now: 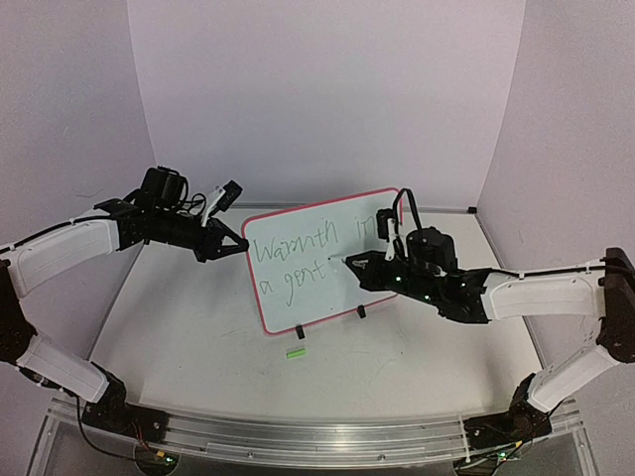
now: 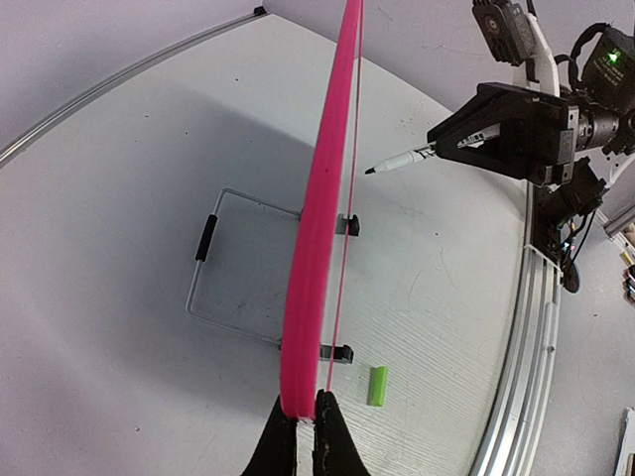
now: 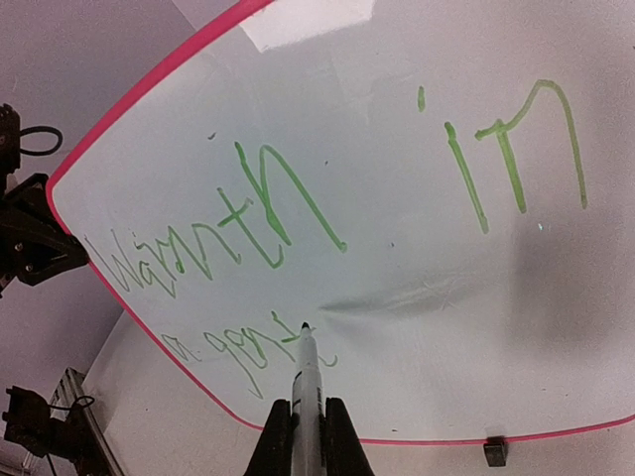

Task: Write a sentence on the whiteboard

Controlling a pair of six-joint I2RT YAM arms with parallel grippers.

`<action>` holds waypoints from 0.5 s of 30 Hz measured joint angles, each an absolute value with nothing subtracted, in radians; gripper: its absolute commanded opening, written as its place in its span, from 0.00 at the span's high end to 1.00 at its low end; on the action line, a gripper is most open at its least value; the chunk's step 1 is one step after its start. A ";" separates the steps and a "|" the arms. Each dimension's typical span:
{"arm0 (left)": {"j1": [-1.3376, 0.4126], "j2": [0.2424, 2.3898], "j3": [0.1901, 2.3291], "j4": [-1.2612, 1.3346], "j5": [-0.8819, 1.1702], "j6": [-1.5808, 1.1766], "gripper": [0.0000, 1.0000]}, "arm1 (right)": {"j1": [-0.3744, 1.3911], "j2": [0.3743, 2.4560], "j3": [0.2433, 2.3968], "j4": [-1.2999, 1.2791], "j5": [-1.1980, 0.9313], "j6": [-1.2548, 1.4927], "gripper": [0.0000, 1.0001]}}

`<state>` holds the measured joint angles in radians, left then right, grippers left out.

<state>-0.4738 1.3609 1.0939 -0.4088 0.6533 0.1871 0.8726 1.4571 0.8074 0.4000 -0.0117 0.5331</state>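
Right end effector [image 3: 306, 436] is closed on a marker [image 3: 306, 382], its tip at the whiteboard [image 1: 317, 297] face on the second line; contact is unconfirmed. Left end effector [image 2: 306, 428] is clamped on the board's left frame, steadying it on its feet on the bench [image 1: 189, 337]. The sentence [image 3: 268, 208] reads "Warmth in / a gent". It is judged unfinished, since the last word breaks off. Both arms reach inward, forearms low.

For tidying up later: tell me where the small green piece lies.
In the top view the small green piece lies on the table, just in front of the whiteboard's left foot, toward the arms' bases.
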 measured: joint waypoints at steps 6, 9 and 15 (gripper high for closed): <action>-0.475 1.361 1.094 -0.409 0.653 0.187 1.00 | 0.873 1.473 0.837 0.399 -0.016 0.523 1.00; -0.475 1.361 1.094 -0.409 0.653 0.187 1.00 | 0.870 1.488 0.853 0.400 -0.016 0.523 1.00; -0.476 1.361 1.094 -0.408 0.652 0.187 1.00 | 0.868 1.511 0.863 0.394 -0.015 0.524 1.00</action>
<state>-0.4755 1.3609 1.0939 -0.4084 0.6521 0.1871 0.8684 1.5108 0.8631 0.3943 -0.0147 0.5239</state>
